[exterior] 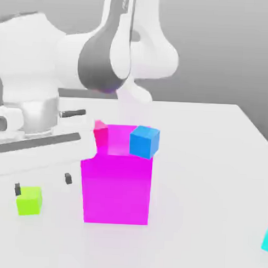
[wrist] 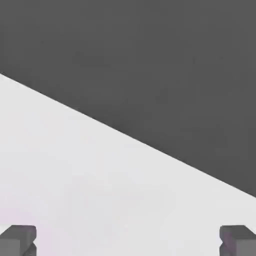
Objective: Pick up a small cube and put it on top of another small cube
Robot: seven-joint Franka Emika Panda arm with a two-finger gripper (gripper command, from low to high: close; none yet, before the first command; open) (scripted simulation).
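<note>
A big magenta block (exterior: 116, 190) sat mid-table (exterior: 212, 161), with a small blue cube (exterior: 144, 141) touching its top right corner. A cyan cube (exterior: 266, 239) peeked in at the exterior view's right edge.

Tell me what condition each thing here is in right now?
Gripper: open, holding nothing.
Green cube: flat on the table, free, nothing stacked on it.
Magenta block: upright on the table.
Pink cube: at the magenta block's top left edge; what it rests on is hidden.
Blue cube: at the magenta block's top edge, a little turned.
Table: bearing the blocks.
</note>
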